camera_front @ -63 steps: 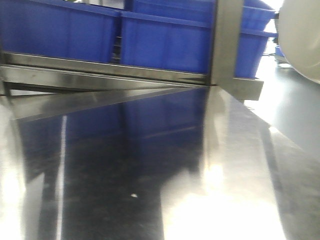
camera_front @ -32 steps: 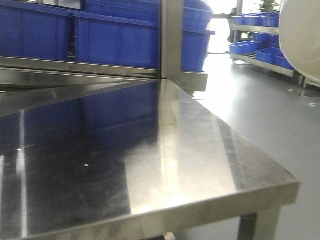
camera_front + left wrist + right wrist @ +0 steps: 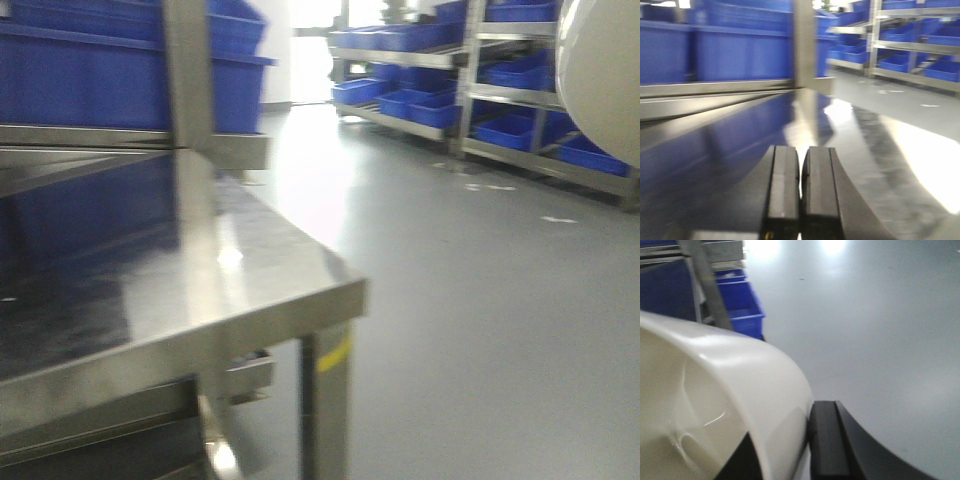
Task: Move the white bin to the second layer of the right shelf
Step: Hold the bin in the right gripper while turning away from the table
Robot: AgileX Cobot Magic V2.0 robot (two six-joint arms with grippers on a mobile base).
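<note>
Right end effector [image 3: 785, 452] is clamped on the wall of the white bin [image 3: 735, 370], one black finger [image 3: 829, 440] outside and the other inside, holding it in the air above the grey floor [image 3: 865, 330] (in the front view the bin [image 3: 605, 80] shows only as a rounded side at the upper right edge). Left end effector [image 3: 800, 192] has its two pads [image 3: 784, 190] pressed together, empty, low over the steel bench [image 3: 865, 135]. Blue crates [image 3: 90, 80] stand behind the bench and on racks [image 3: 468, 90] across the floor

Motion blur throughout, glare streaking the tabletop [image 3: 900, 150].
</note>
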